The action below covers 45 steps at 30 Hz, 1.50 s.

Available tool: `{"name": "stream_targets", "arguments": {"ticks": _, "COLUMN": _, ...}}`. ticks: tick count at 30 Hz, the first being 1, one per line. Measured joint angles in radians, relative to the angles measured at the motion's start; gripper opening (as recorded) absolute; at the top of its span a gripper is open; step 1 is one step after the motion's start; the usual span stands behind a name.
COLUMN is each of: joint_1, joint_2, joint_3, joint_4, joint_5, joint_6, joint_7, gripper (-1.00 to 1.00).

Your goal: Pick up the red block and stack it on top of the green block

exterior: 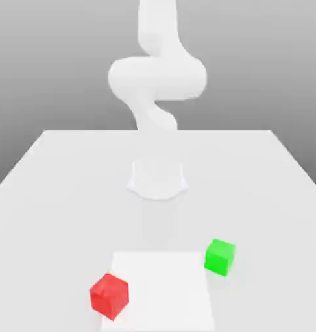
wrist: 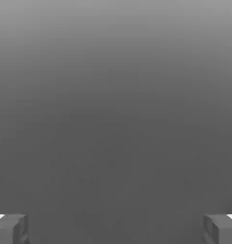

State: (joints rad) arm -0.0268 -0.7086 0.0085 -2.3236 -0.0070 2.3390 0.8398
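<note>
The red block [exterior: 109, 296] is a small matte cube resting on the table near the front, toward the exterior view's left. The green block [exterior: 220, 257], about the same size, sits apart from it, further back and toward the exterior view's right. Both cubes stand alone with nothing touching them. In the hand view my gripper [wrist: 116, 228] is open: one grey fingertip [wrist: 10, 228] and the other [wrist: 221, 228] sit far apart with only plain grey background between them. Nothing is held.
The white arm [exterior: 157, 78] rises from its round base [exterior: 158, 178] at the middle of the white table [exterior: 56, 194] and bends upward out of the picture. A brighter white square patch [exterior: 163, 285] lies on the table between the two cubes.
</note>
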Motion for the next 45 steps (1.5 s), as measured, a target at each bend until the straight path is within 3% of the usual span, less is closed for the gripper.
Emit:
{"name": "stream_targets", "arguments": {"ticks": 15, "joint_1": -0.119, "joint_2": 0.550, "joint_3": 0.003, "joint_4": -0.142, "joint_5": -0.040, "joint_6": 0.234, "joint_7": 0.238, "gripper": 0.00}}
{"name": "stream_targets", "arguments": {"ticks": 23, "joint_1": -0.158, "joint_2": 0.839, "joint_3": -0.015, "joint_4": -0.217, "joint_5": 0.001, "joint_6": 0.359, "joint_7": 0.318, "gripper": 0.00}}
{"name": "stream_targets", "arguments": {"ticks": 28, "joint_1": -0.162, "joint_2": 1.020, "joint_3": -0.013, "joint_4": -0.202, "joint_5": 0.013, "joint_6": 0.499, "joint_7": 0.322, "gripper": 0.00}}
{"name": "stream_targets", "arguments": {"ticks": 29, "joint_1": -0.162, "joint_2": 1.049, "joint_3": -0.013, "joint_4": -0.198, "joint_5": 0.013, "joint_6": 0.524, "joint_7": 0.322, "gripper": -1.00}}
{"name": "stream_targets", "arguments": {"ticks": 36, "joint_1": -0.163, "joint_2": 1.053, "joint_3": -0.012, "joint_4": -0.198, "joint_5": 0.011, "joint_6": 0.528, "joint_7": 0.323, "gripper": -1.00}}
{"name": "stream_targets", "arguments": {"ticks": 41, "joint_1": -0.163, "joint_2": 0.897, "joint_3": -0.011, "joint_4": -0.222, "joint_5": 0.009, "joint_6": 0.396, "joint_7": 0.323, "gripper": -1.00}}
{"name": "stream_targets", "arguments": {"ticks": 45, "joint_1": -0.075, "joint_2": 0.778, "joint_3": 0.077, "joint_4": -0.307, "joint_5": 0.020, "joint_6": 0.363, "joint_7": 0.204, "gripper": -1.00}}
